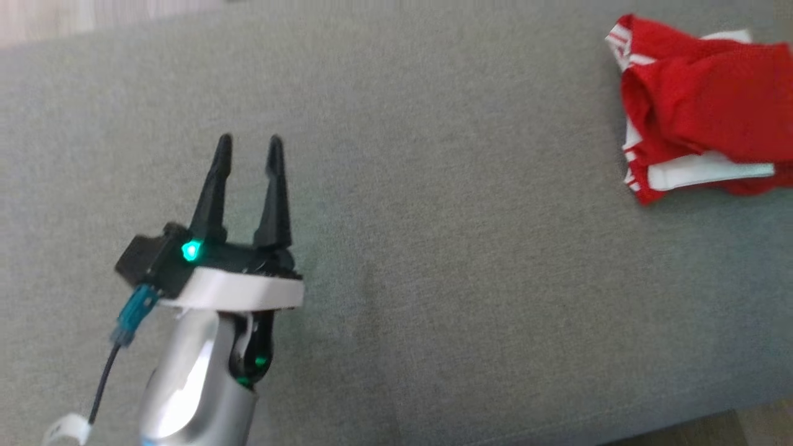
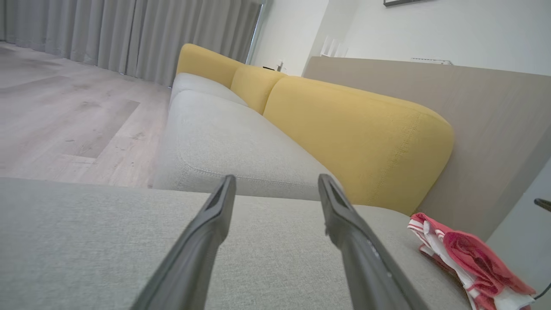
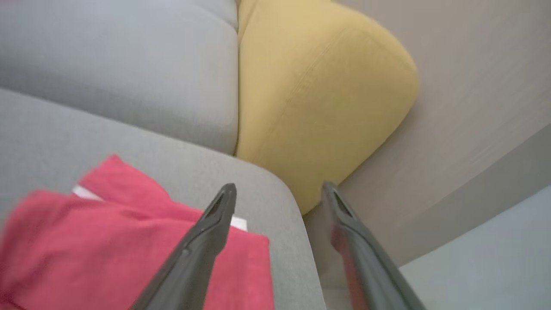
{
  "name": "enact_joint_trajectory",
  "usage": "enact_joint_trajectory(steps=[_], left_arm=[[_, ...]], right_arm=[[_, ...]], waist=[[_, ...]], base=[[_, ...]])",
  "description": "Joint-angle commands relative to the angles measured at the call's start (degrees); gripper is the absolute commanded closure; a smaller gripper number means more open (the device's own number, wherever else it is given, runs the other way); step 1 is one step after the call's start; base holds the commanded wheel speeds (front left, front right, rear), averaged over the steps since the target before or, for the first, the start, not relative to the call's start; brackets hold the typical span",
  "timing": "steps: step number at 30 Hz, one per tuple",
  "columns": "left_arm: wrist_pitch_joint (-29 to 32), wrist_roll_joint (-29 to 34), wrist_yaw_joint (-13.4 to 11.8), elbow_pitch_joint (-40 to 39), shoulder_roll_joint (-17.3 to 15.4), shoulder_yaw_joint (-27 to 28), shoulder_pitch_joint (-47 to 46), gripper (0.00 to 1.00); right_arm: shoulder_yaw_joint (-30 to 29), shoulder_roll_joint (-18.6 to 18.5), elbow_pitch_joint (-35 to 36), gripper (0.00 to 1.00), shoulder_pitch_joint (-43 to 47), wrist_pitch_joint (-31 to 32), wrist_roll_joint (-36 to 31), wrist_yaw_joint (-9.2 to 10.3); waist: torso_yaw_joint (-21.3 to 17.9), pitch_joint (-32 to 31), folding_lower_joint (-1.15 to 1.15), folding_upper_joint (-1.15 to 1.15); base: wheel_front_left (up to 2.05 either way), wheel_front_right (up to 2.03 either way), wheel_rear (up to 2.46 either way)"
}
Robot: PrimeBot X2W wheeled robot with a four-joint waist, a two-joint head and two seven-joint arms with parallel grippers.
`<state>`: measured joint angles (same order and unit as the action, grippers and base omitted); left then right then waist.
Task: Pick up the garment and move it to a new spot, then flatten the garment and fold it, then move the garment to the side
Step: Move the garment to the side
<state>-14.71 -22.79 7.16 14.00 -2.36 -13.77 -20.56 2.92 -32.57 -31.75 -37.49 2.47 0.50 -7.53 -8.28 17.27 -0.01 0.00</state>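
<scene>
The garment (image 1: 700,105) is red with white stripes and trim, lying bunched on the grey cushion (image 1: 433,248) at the far right of the head view. It also lies at the lower right of the left wrist view, garment (image 2: 469,258). My left gripper (image 1: 249,152) hovers open over bare cushion, well to the left of the garment, nothing between its fingers (image 2: 215,232). In the right wrist view my right gripper (image 3: 279,193) stands open above the garment (image 3: 129,249), near the cushion's corner, holding nothing.
Yellow back cushions (image 2: 353,133) run along the sofa's rear, with a beige panel (image 2: 486,112) behind them. A second grey seat (image 2: 224,133) lies beyond. Wooden floor (image 2: 64,116) and grey curtains (image 2: 129,34) are off to the left.
</scene>
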Motion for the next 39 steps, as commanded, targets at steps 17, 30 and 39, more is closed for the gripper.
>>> enact_joint_trajectory(steps=[17,30,39], left_arm=[[-0.3,1.0,0.3,-4.7,-0.5,6.5,7.7,0.00],[-0.3,2.6,-2.4,-2.3,-0.5,7.4,15.1,0.00],[-0.3,1.4,-2.5,-2.3,-0.5,8.0,15.6,0.00]], right_arm=[[-0.6,26.1,21.6,0.00,12.5,-8.5,8.6,0.04],[0.0,29.7,17.5,0.00,29.4,-17.1,9.5,0.04],[-0.1,29.7,20.0,0.00,32.3,-17.4,10.5,0.04]], waist=[[3.5,-12.2,0.01,0.00],[6.1,-16.3,0.01,0.00],[6.2,-16.1,0.01,0.00]], base=[[0.00,0.00,0.00],[0.00,0.00,0.00],[0.00,0.00,0.00]])
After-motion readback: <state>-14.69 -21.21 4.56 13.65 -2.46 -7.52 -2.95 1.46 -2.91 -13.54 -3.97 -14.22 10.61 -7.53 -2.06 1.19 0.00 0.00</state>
